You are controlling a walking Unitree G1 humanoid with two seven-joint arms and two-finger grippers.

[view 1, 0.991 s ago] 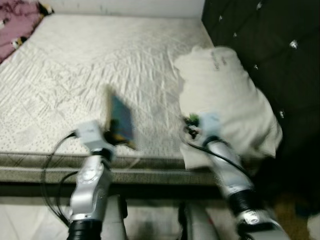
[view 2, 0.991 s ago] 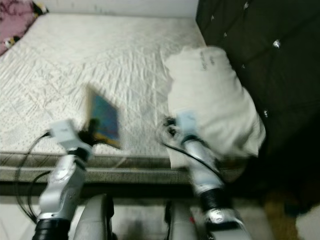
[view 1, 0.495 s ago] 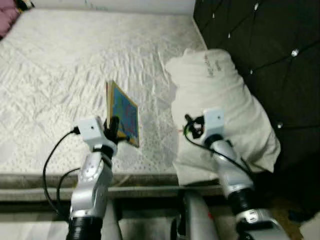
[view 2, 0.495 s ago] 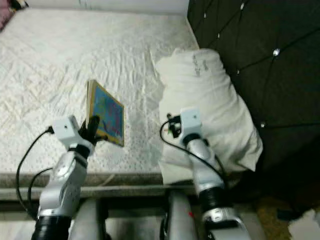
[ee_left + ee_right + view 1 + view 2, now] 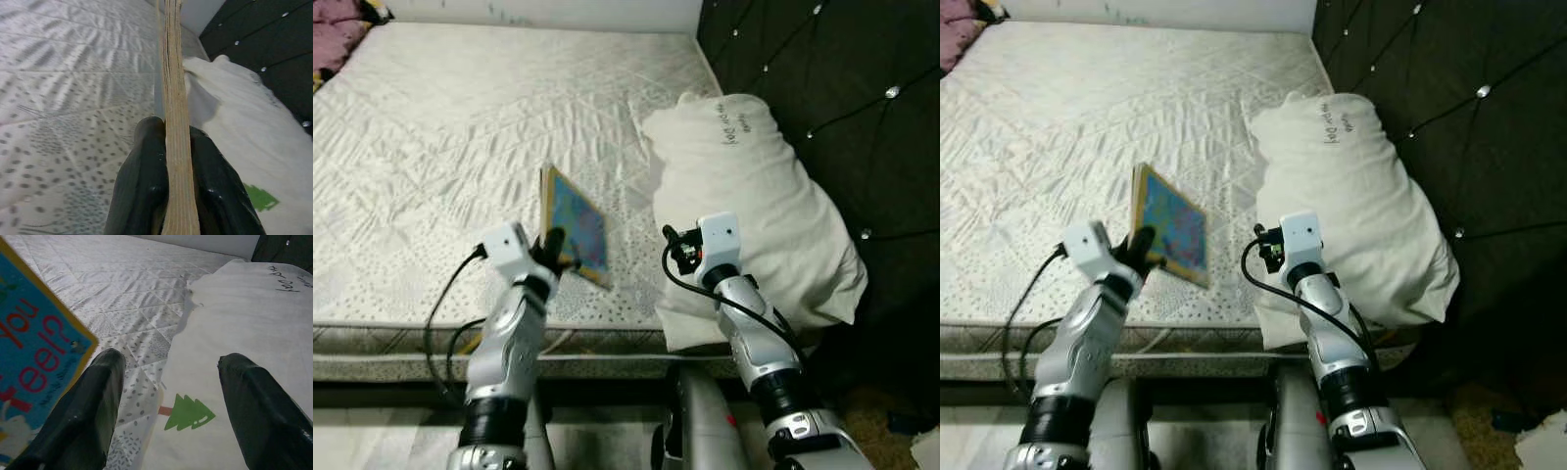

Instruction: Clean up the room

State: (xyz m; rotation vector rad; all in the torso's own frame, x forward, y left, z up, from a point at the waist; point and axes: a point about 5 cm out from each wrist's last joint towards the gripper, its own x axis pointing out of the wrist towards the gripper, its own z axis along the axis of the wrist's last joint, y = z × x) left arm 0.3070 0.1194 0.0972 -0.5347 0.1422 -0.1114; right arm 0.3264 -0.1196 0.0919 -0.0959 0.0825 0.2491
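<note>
Holding a book (image 5: 576, 227) in my left pincer (image 5: 551, 257), I have it raised above the near edge of the mattress (image 5: 460, 127), lifted clear of the quilted cover. My two black fingers (image 5: 144, 186) are clamped on its lower edge, one on each face, and the wrist view looks straight up its pale page block. The book stands nearly upright and tilted, its blue cover with a yellow border turned toward my right arm; red letters show on that cover.

My right pincer (image 5: 168, 406) is held up just beside the book, over the left edge of the white pillow (image 5: 754, 206). Its fingers are spread wide apart with nothing between them, hovering over the edge of the pillow where a small green tree print (image 5: 190, 413) lies. The pillow rests at the right end of the mattress, leaning against the dark tufted headboard (image 5: 842, 88), with handwriting near its top.

A purple cloth (image 5: 337, 39) lies at the far left corner of the bed.
</note>
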